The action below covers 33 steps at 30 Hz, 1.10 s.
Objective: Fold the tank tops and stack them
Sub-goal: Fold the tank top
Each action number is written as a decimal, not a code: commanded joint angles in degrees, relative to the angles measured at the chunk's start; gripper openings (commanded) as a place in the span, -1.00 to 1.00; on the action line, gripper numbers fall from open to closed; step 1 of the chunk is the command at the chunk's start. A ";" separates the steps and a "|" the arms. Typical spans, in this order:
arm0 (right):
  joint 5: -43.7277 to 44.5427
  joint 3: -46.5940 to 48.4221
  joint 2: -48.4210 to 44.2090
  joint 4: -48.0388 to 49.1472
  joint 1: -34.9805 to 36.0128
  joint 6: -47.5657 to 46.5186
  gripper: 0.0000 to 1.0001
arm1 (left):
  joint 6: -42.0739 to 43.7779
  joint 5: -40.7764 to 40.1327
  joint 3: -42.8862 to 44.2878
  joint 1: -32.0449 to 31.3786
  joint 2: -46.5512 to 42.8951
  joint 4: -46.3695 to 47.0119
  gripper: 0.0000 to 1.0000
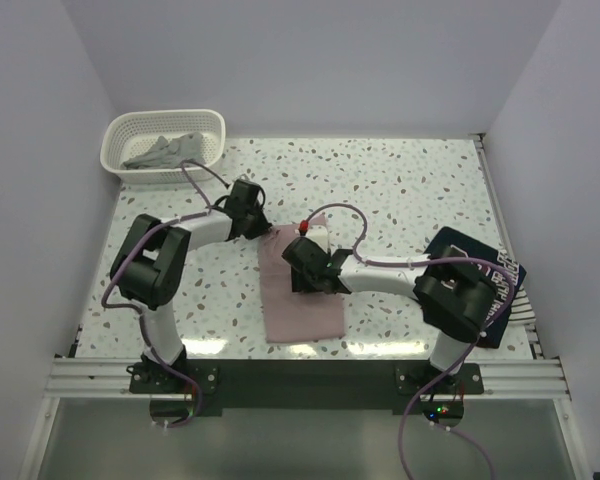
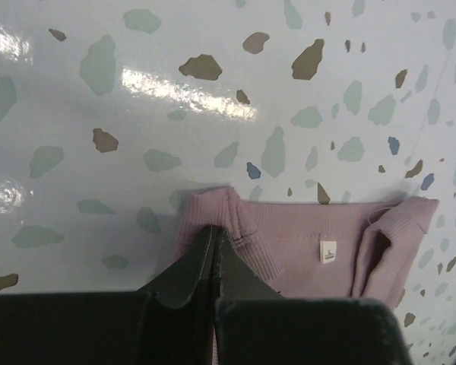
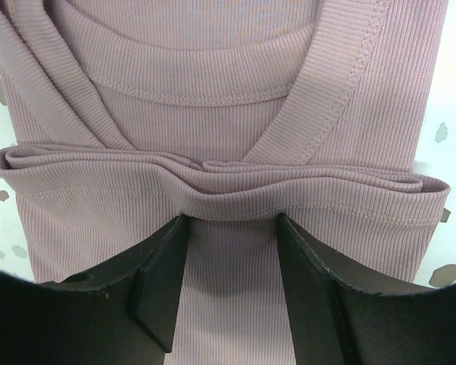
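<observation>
Nearest the lens: black fingers of the right gripper (image 3: 232, 228), standing part-open, planted on the dusty pink ribbed cotton tank top (image 3: 213, 68). Bunched fold ridge of pink cloth right across both fingertips; flat cloth in the gap, nothing squeezed between the jaws. Neckline and armhole seams just beyond the ridge.

Left gripper (image 2: 215, 234) fully closed, pinching a far-left shoulder-strap corner of the same top, low over the speckled terrazzo table (image 2: 213, 99). Small white neck label (image 2: 328, 252) just right of the pinch.

From above: pink top in the middle of the table, already narrowed to a long strip, with both grippers at its far half. Navy tank top with white lettering (image 1: 460, 243) at the right edge, partly under the right arm. Plain grey tank top (image 1: 165, 150) in the white plastic lattice basket (image 1: 212, 122), far left corner.

Step, judged: folding a later top, strap end about to go over. Stack begun at the right edge, one top untouched.

Next move likely: let go of the pinched corner. Needs the right fingers pinning the crease, then sliding out without dragging cloth.
</observation>
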 commanded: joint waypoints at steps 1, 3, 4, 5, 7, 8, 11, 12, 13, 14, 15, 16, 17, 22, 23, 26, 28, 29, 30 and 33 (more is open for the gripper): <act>-0.76 0.91 1.71 -1.62 -0.02 0.74 0.08 | -0.24 1.62 1.70 0.13 2.65 2.88 -1.00; -0.41 1.00 1.71 -2.14 -0.11 1.00 0.08 | -0.60 0.13 1.88 0.22 3.62 2.89 -1.00; -0.32 1.00 1.62 -2.32 -0.11 1.18 0.08 | -0.95 -0.57 2.14 0.31 3.97 2.54 -1.00; -0.06 0.92 1.62 -2.93 -0.11 1.44 0.08 | -1.21 -2.58 2.49 0.39 4.67 1.31 -1.00; 0.73 0.57 0.84 -3.37 -0.20 2.40 0.08 | -1.82 -4.70 3.98 0.66 5.29 -0.01 -1.00; 0.82 -0.22 0.57 -3.38 -0.20 2.84 0.09 | -2.00 -6.45 4.68 0.83 5.73 -0.71 -1.00; 0.12 -1.54 -0.57 -1.98 -0.11 3.73 0.11 | -1.04 -6.47 7.57 1.10 7.22 -1.07 -0.99; -0.06 -1.55 -0.66 -1.88 -0.20 3.73 0.13 | -0.78 -6.38 8.20 1.10 7.40 -1.16 -0.96; -0.14 -1.28 -0.66 -1.88 -0.11 3.55 0.15 | -0.08 -5.77 8.47 1.19 7.14 -0.81 -0.93; -0.23 -0.76 -0.84 -1.88 -0.11 3.29 0.16 | 0.45 -4.37 8.47 1.10 6.18 0.67 -0.90; -0.15 -0.49 -1.01 -1.88 -0.11 2.85 0.21 | 0.98 -3.66 8.47 1.10 5.48 1.38 -0.82; 0.03 -0.14 -1.28 -1.88 -0.20 2.59 0.24 | 1.94 -2.87 8.55 1.01 4.08 2.00 -0.78; 0.12 0.99 -1.63 -2.40 -0.28 2.15 0.27 | 2.39 -1.38 8.99 1.01 3.28 2.53 -0.69; 1.52 6.00 -4.17 -4.95 -1.86 -1.01 0.38 | 5.11 1.97 9.87 1.01 -3.38 1.66 -0.41; 1.70 7.58 -4.88 -6.00 -2.30 -1.54 0.39 | 5.29 2.23 9.44 1.01 -4.71 0.17 -0.33; 2.93 9.00 -8.47 -8.29 -4.23 -2.60 0.43 | 4.94 1.62 4.70 0.57 -11.38 -2.73 -0.23; 3.45 8.39 -12.08 -9.43 -5.38 -2.43 0.43 | 3.89 0.05 1.19 -0.39 -17.51 -6.67 -0.19; 3.54 7.08 -13.39 -10.75 -5.56 -2.16 0.43 | 3.19 -2.05 -2.66 -0.74 -19.82 -8.44 -0.14; 3.55 6.11 -14.97 -11.54 -5.56 -1.12 0.43 | 2.49 -2.68 -4.96 -1.18 -22.10 -9.85 -0.13; 1.27 -0.56 -22.00 -13.22 -5.38 2.48 0.42 | 0.90 -3.83 -13.31 -3.29 -31.60 -15.99 -0.12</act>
